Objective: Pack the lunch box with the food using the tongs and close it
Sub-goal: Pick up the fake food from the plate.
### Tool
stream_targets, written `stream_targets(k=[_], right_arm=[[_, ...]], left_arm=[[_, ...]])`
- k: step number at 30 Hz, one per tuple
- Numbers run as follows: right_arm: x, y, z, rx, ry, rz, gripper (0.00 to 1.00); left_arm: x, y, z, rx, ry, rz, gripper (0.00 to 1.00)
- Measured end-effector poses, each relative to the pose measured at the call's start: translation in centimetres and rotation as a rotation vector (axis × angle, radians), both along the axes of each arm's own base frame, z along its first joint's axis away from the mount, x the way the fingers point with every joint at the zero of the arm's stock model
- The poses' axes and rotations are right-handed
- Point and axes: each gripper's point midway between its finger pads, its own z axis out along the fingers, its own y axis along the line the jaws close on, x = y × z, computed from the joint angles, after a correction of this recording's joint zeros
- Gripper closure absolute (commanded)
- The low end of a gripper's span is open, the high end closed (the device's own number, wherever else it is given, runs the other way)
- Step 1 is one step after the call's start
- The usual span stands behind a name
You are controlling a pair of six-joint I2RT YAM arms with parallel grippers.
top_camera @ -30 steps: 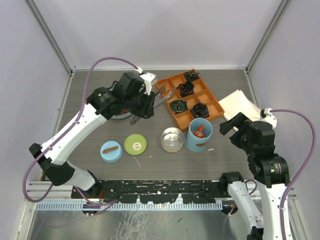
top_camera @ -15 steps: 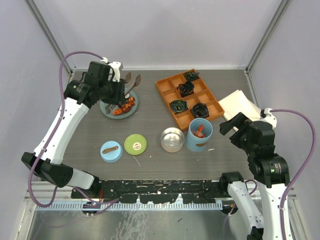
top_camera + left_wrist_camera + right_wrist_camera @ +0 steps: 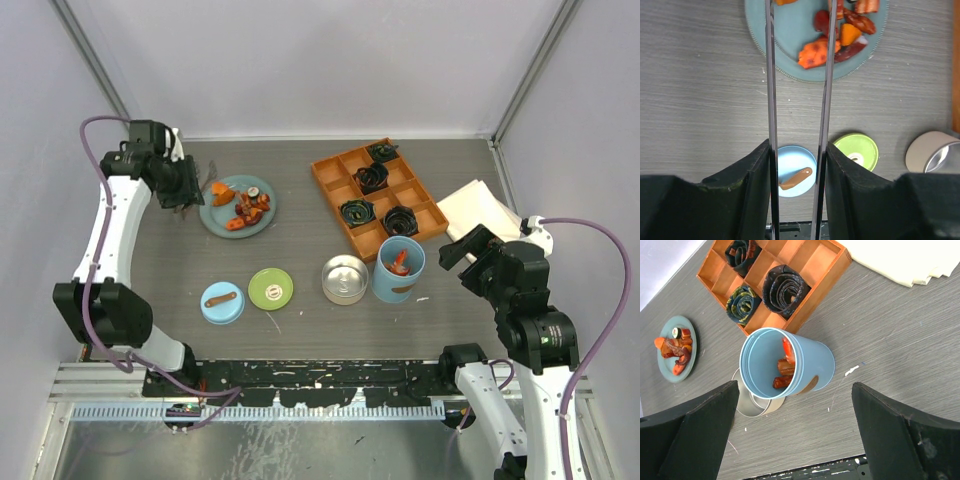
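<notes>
**A:** Grey table point(image 3: 300, 240), white walls. Where are you now?

**B:** At the far left, beside the plate point(image 3: 208, 225). The cylinder point(image 3: 398, 268) has a few pieces inside, and the tin point(image 3: 344, 278) touching it looks empty. Both are well apart from me. The green lid point(image 3: 270, 288) and the blue lid point(image 3: 222, 302) lie off, near the front edge.

**A:** And your pincers?

**B:** My left pincer point(image 3: 797, 155) is clamped on the tongs point(image 3: 771, 100). Their two arms stay apart and reach over the plate. My right pincer point(image 3: 797, 430) is wide apart to the right of the cylinder and holds nothing.

**A:** How do you take the next piece well?

**B:** One orange chunk of the food point(image 3: 815, 54) sits between the arms, but I cannot tell the height. I think I should lower the tongs, squeeze slowly and lift straight up. If I press too hard, the chunk may jump off the plate.
</notes>
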Motion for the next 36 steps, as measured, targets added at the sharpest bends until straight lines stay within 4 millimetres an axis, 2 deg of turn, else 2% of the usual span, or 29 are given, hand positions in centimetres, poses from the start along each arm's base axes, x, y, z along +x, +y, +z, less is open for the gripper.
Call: stream_targets(k=[3, 11, 21, 27, 36], right_arm=[[0.0, 0.0, 0.0, 0.0, 0.001, -0.001, 0.0], [0.1, -0.2, -0.1, -0.01, 0.004, -0.005, 0.0], [0.5, -0.4, -0.6, -0.032, 0.032, -0.006, 0.0], [0.5, -0.5, -0.7, -0.037, 0.033, -0.01, 0.0], [0.8, -0.5, -1.1, -0.041, 0.053, -0.008, 0.0]], left_arm=[[0.7, 1.0, -1.8, -0.018, 0.058, 0.046, 0.57], [1.6, 1.1, -5.6, -0.044, 0.183, 0.091, 0.58], [4.4, 1.2, -6.9, -0.084, 0.211, 0.168, 0.56], [4.9, 0.8, -8.4, -0.118, 0.255, 0.199, 0.56], [5.7, 0.5, -8.9, -0.154, 0.255, 0.25, 0.55]])
